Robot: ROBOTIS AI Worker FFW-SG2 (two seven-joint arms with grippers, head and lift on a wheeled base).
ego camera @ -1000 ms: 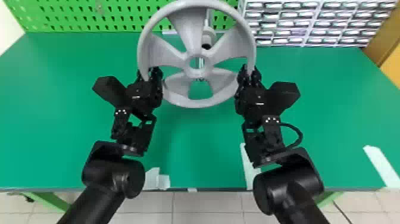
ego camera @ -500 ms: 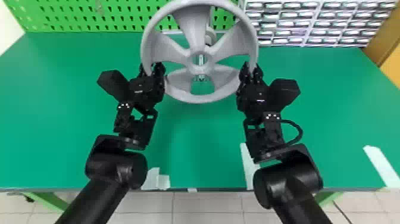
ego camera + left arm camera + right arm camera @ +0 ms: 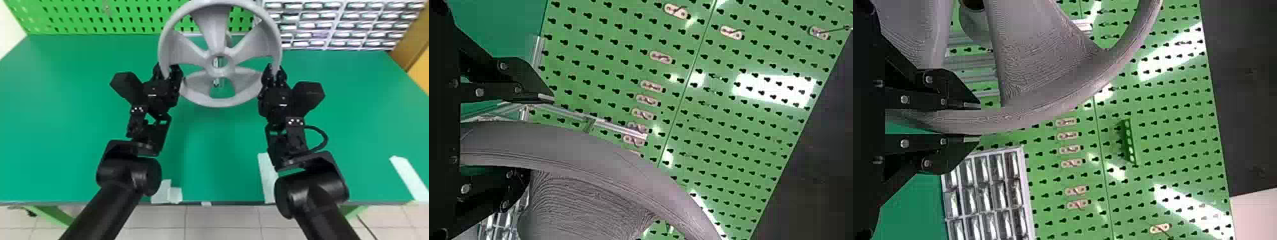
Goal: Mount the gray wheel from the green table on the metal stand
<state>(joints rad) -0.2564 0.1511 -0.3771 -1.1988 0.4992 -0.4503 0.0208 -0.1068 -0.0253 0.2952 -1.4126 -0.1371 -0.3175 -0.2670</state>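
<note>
The gray wheel is held up over the back of the green table, hub facing me. At its left rim, my left gripper has its fingers apart on both sides. In the left wrist view, the rim passes between the fingers of the left gripper, with a gap below the upper one. My right gripper is clamped on the right rim; in the right wrist view, the right gripper pinches the wheel. Behind the spokes is a cylindrical part of the metal stand, largely hidden by the wheel.
A green pegboard rises behind the table. Small clear-fronted drawers stand at the back right. White tape strips lie near the front edge. A brown panel borders the right back corner.
Both arms and the wheel have moved farther back and a little to the right. The stand's cylinder, earlier visible through an upper opening of the wheel, is now mostly behind a spoke.
</note>
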